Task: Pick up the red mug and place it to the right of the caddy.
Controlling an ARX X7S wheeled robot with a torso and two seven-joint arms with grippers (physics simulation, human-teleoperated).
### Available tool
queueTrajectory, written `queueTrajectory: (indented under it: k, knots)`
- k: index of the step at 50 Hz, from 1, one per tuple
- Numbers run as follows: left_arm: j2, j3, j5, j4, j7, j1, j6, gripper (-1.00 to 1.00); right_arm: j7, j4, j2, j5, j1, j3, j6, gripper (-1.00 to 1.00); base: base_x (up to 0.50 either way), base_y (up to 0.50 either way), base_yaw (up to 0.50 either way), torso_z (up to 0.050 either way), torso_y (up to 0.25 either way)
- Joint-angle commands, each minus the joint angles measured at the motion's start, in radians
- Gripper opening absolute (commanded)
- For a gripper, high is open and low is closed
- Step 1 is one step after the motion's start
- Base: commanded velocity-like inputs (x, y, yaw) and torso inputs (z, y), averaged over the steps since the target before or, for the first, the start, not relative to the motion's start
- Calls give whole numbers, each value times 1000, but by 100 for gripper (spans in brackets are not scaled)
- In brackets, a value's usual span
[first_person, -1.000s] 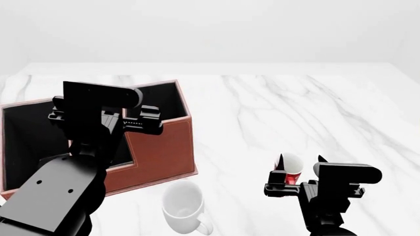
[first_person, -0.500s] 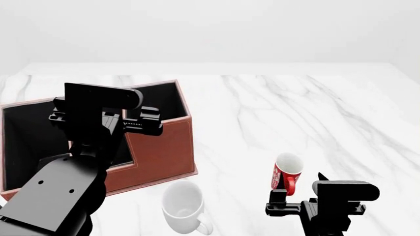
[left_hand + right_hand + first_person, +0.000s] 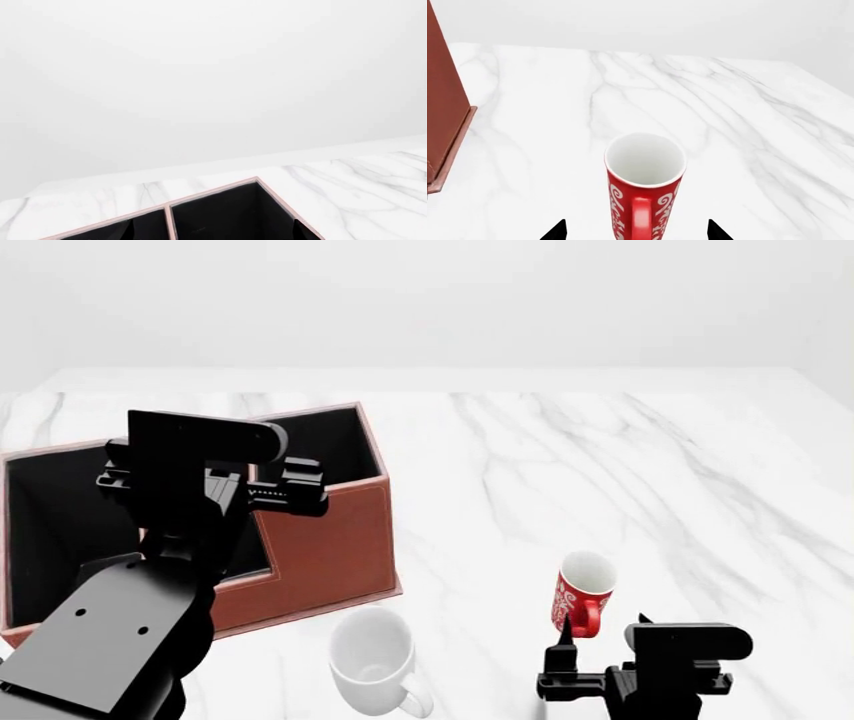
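- Right claw [image 3: 597, 632] sits low at the near edge of the marble table [image 3: 641, 470], its two black fingertips [image 3: 557, 231] spread apart with nothing between them.
- From the right wrist camera, the red mug [image 3: 644, 186] stands just beyond those tips, in line with the gap, its handle turned toward the claw.
- That mug [image 3: 582, 593] is upright on the table with its white inside showing, to the right of the caddy [image 3: 327, 550] and well apart from it.
- Left claw [image 3: 287, 490] hangs above the caddy's taller corner section; whether its fingers are apart or together, I cannot tell.
- Looking from the left wrist camera, only the caddy's rim and black-lined compartments [image 3: 230, 215] show, with marble behind.
- One plain white mug [image 3: 374, 660] stands upright on the table just in front of the caddy, to the left of the red one.
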Motion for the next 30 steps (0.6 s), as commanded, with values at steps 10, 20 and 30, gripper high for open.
queueTrajectory:
  k: [10, 20, 30]
  knots:
    - [-4, 3, -8, -4, -5, 4, 10, 100, 10, 74, 1, 3, 24, -24, 50, 100, 0, 0, 0, 0, 0]
    - [-6, 4, -14, 0, -8, -1, 4, 100, 15, 94, -2, 2, 42, -28, 46, 100, 0, 0, 0, 0, 0]
    - [-8, 5, -18, -4, -11, -1, 6, 100, 12, 210, -13, -17, 110, -46, 17, 100, 0, 0, 0, 0, 0]
